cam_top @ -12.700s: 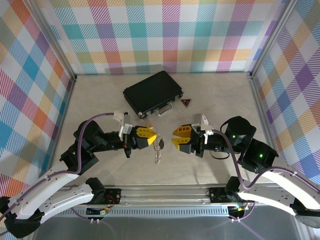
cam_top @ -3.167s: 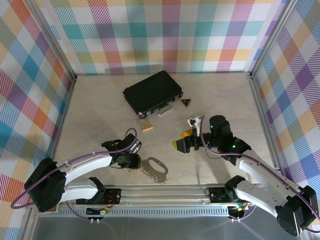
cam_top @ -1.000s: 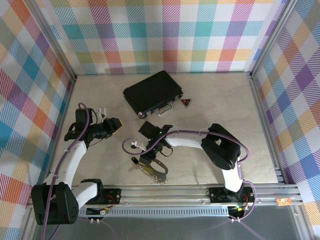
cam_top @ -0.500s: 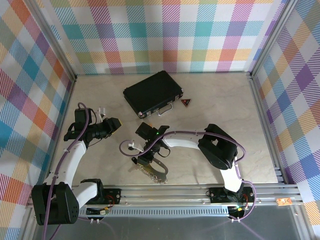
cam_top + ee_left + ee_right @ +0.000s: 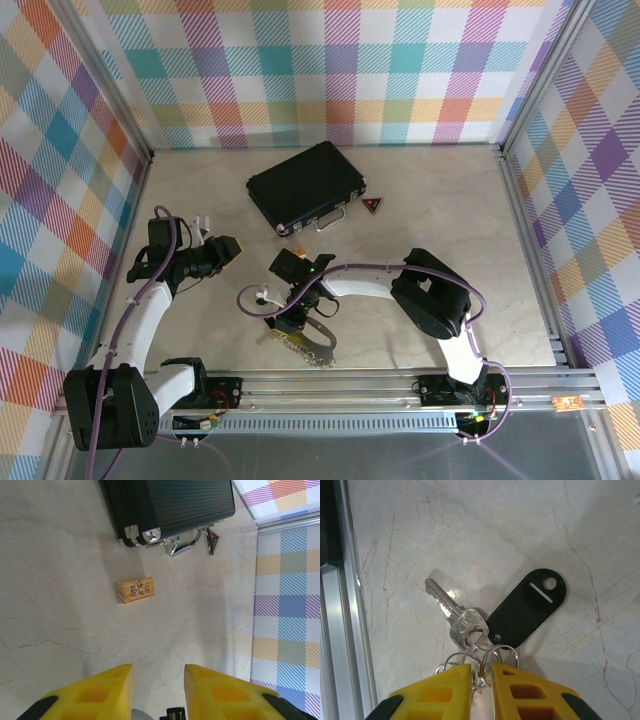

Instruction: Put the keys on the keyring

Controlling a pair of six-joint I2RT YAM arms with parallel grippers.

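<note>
The keys lie on the pale table in the right wrist view: a silver key (image 5: 451, 611) and a black oval tag (image 5: 527, 607), joined by a cluster of small split rings (image 5: 487, 656). My right gripper (image 5: 481, 672) points down at them, its yellow fingers drawn in tight on that cluster of rings. From above, the right gripper (image 5: 289, 318) sits near the front edge, just left of the keyring (image 5: 318, 338), a grey oval loop. My left gripper (image 5: 228, 247) hovers at the left, open with nothing in it, seen close in the left wrist view (image 5: 158, 672).
A black case (image 5: 305, 187) with a silver handle lies at the back centre, a red-and-black triangle (image 5: 373, 205) to its right. A small wooden block (image 5: 135, 589) sits in front of the case. The metal front rail (image 5: 330, 385) runs close in front of the keyring.
The right gripper's fingers have closed in around the rings and its arm has moved well down and left. The left arm has also moved down and left.
</note>
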